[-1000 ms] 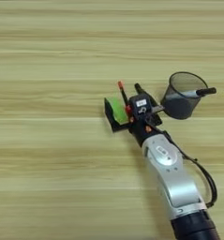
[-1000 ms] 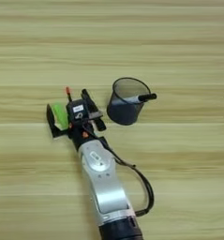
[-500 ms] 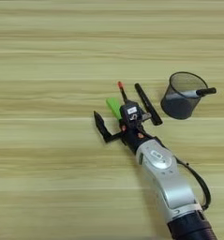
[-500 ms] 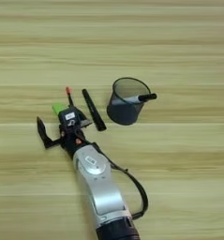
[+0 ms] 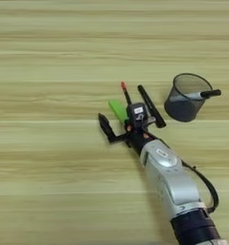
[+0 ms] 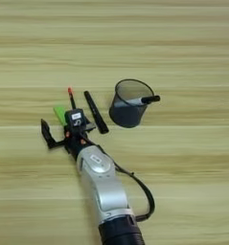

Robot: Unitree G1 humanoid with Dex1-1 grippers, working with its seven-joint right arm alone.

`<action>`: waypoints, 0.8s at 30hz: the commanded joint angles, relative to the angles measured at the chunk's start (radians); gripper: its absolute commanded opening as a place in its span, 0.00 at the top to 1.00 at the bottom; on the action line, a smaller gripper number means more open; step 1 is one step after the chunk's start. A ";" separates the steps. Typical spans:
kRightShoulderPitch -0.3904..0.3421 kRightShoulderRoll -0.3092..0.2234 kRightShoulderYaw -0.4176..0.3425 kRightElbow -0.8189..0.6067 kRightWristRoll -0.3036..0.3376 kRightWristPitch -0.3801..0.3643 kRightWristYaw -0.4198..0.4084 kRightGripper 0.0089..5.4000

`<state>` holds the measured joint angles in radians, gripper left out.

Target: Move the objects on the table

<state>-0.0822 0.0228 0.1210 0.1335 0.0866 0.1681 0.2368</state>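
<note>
The frame is filled by the table point(image 5: 49, 57), a light wood-grain top with pale horizontal plank stripes. The silver forearm point(image 5: 171, 179) is seen entering from the bottom edge, with a black cable looped at its side. The mesh pen cup point(image 5: 183, 98) is found at the right, tilted, with a dark-capped pen resting across its rim. The gripper point(image 5: 117, 125) is held low over the table with its two black fingers spread apart and nothing clamped between them; a small white label is carried on its body, but no writing on it can be read. The long black marker point(image 5: 151, 106) is laid diagonally just right of the gripper. The green block point(image 5: 118, 110) lies beside the gripper's upper finger. The orange-red-tipped pen point(image 5: 126, 94) lies between block and marker.
</note>
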 commanded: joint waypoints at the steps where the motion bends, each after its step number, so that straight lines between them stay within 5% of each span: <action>1: -0.043 0.010 -0.016 -0.007 0.017 0.013 -0.008 0.00; 24: -0.061 -0.010 -0.019 0.057 -0.011 -0.018 -0.012 0.00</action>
<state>-0.1096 0.0153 0.1077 0.1999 0.0778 0.1581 0.2290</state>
